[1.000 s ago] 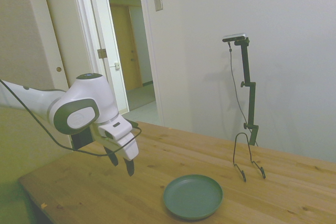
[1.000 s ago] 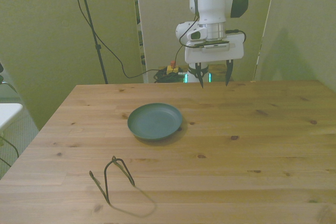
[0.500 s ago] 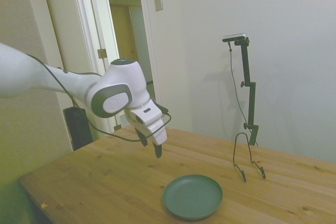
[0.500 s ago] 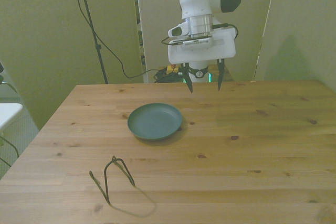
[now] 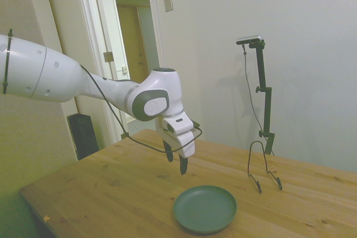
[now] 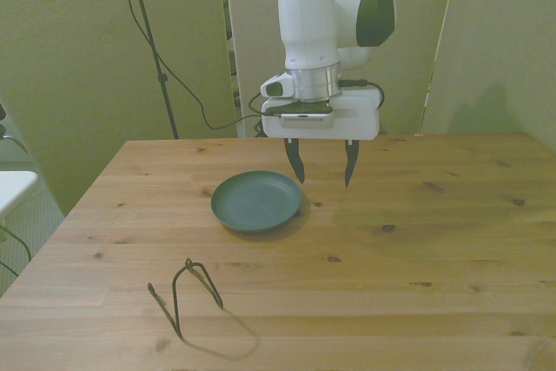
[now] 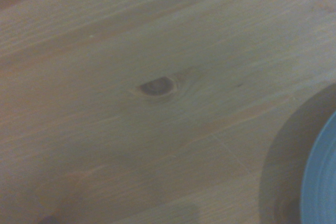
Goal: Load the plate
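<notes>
The claw (image 6: 321, 161) hangs open and empty above the tabletop (image 6: 417, 241), its two dark fingers pointing down, just past the plate's edge toward the front view's right. The plate (image 6: 256, 201) lies flat on the wood, right side up. A bent wire stand (image 6: 185, 294) sits nearer the camera.

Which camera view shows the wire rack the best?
The front view: the wire rack stands near the camera, whole, against bare wood. The side view shows it whole too, but smaller and partly against the wall. The wrist view shows only the table and the plate edge.
</notes>
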Tool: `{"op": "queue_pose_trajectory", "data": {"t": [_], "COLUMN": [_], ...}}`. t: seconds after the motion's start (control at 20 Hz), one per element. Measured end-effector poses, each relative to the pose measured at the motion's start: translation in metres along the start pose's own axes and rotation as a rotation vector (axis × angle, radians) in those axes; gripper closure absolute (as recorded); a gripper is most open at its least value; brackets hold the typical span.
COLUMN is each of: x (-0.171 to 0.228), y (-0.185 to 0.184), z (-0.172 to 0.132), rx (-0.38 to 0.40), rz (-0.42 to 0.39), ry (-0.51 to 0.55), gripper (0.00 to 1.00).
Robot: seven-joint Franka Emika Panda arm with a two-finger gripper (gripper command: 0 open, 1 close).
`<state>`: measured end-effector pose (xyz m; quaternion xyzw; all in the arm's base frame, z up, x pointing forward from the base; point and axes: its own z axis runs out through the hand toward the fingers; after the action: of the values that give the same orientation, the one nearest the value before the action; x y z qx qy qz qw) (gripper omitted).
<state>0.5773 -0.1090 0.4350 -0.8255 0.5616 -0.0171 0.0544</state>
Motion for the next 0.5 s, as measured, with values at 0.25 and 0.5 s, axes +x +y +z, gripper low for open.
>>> {"op": "queue_pose_trajectory", "data": {"t": [0.25,0.5], "x": [0.014,0.028], "y": [-0.002,0.001], "z": [0.025,0.041], "rx": [-0.099,-0.167], "rz": [0.031,0.053], "ry": [0.011,0.031], "gripper": [0.00,0.00]}}
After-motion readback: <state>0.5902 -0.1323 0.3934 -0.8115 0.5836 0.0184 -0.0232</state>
